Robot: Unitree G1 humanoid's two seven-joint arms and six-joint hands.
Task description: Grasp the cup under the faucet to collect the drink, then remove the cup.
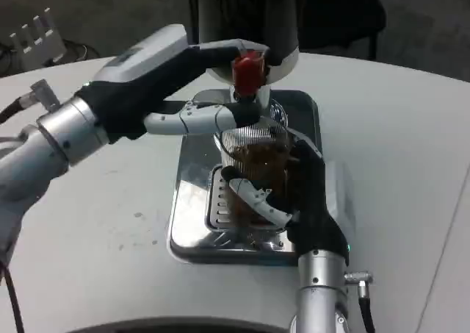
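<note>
1. Two hands work over the white table (95,223), with the left forearm (51,142) entering from the picture's left edge and slanting up toward the middle.
2. The left hand (172,72) reaches to the drink dispenser (250,17) at the top centre; its upper fingers (228,51) lie against the red faucet handle (248,68), and a lower finger stretches out beneath it, toward the cup's rim. Whether the fingers pinch the handle or only press on it, I cannot tell.
3. A shiny metal drip tray (191,171) sits in front of the dispenser, with a slotted grate (217,201) in its floor.
4. The cup (253,153), clear and ribbed, stands upright over the tray directly under the faucet, holding brown drink with some dark bits.
5. The right hand (305,201) comes up from the bottom edge and grips the cup from its right side; its fingers (257,197) wrap around the lower front of the cup, pressed to the wall.
6. The right forearm (319,296) rises straight from the lower edge, just right of the tray.
</note>
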